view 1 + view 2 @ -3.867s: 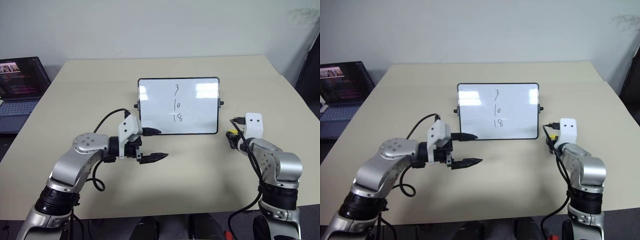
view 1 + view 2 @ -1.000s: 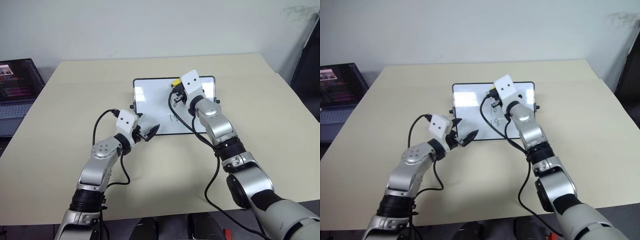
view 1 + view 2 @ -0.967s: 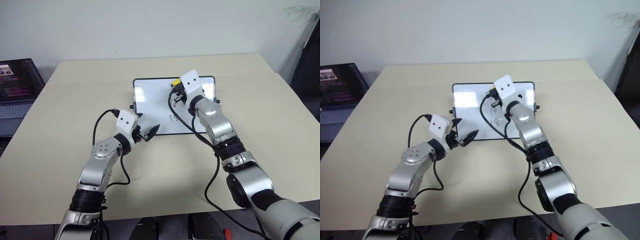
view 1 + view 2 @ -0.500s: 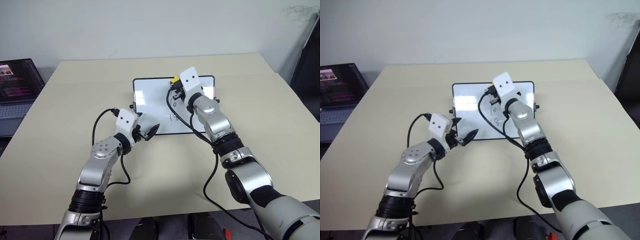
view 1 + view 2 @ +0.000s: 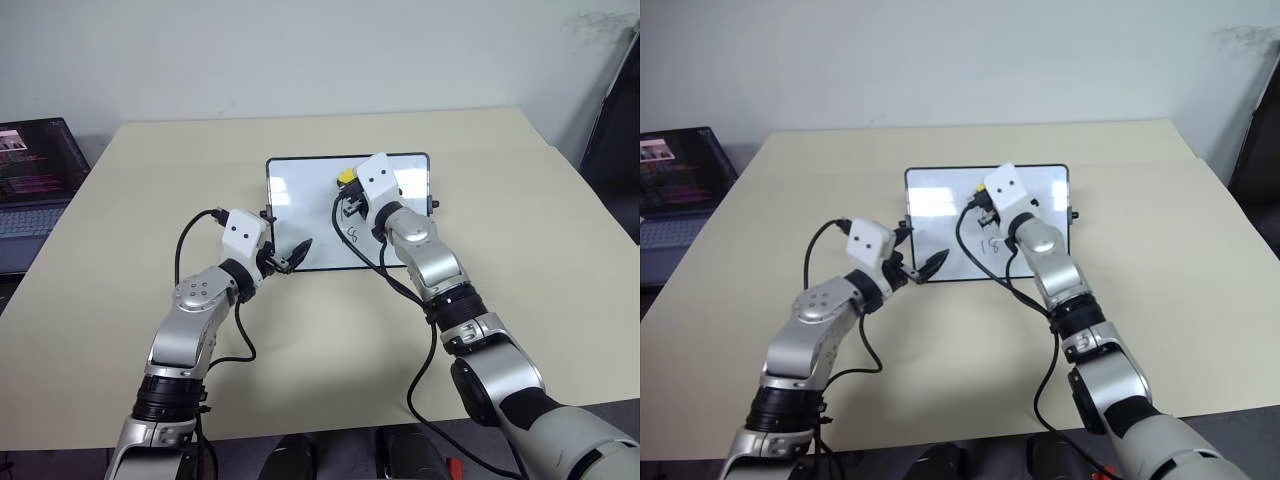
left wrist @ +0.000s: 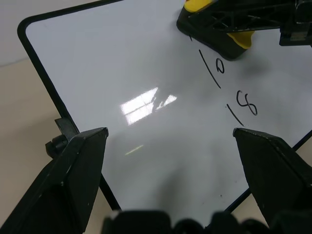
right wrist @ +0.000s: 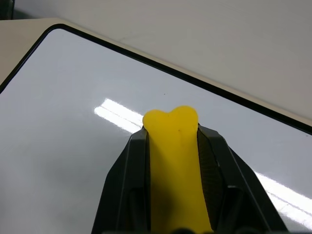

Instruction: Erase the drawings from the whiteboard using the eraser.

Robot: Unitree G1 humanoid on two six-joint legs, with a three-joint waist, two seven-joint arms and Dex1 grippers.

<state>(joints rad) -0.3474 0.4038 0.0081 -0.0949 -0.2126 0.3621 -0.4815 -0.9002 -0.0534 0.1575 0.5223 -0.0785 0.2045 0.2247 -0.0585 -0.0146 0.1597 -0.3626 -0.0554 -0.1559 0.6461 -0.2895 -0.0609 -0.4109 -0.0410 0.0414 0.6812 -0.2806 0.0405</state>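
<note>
The whiteboard (image 5: 300, 195) stands tilted back in the middle of the table. My right gripper (image 5: 350, 192) is shut on the yellow eraser (image 5: 346, 177), which is pressed against the board's upper middle. In the right wrist view the eraser (image 7: 173, 156) sticks out between the black fingers (image 7: 127, 165). Just below it, the drawings "10" (image 6: 212, 69) and "18" (image 6: 242, 105) show in black marker. My left gripper (image 6: 169, 134) is open, close in front of the board's lower left corner (image 5: 275, 262). I cannot tell if it touches the board.
An open laptop (image 5: 35, 165) sits beside the table at the far left. Something dark (image 5: 612, 120) stands past the table's right side. Black cables (image 5: 400, 290) hang from both wrists. Bare tabletop (image 5: 520, 230) lies around the board.
My right gripper rose to the board's top edge, then came down the board with the eraser. The left arm has shifted and turned.
</note>
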